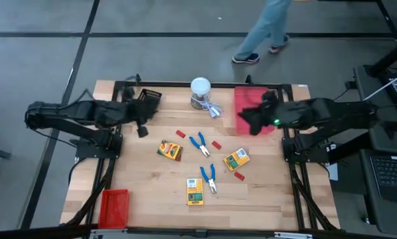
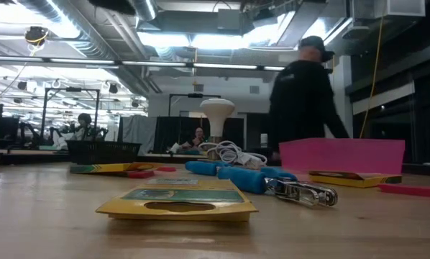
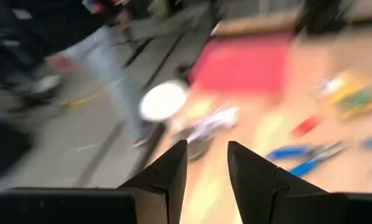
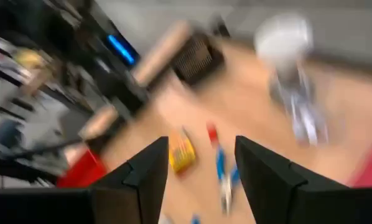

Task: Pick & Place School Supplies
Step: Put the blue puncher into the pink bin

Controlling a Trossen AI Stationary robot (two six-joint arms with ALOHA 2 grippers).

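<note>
Three crayon boxes lie flat on the wooden table: one left of centre, one to the right, one nearest the near edge. Two blue-handled pliers lie between them. Small red blocks are scattered around them. My left gripper hovers open at the far left. My right gripper hovers open over the red tray at the far right. Neither touches anything.
A white round-topped container with a white cord stands at the far edge. A red tray lies far right, a second red tray at the near left corner, and a black basket far left. A person walks behind the table.
</note>
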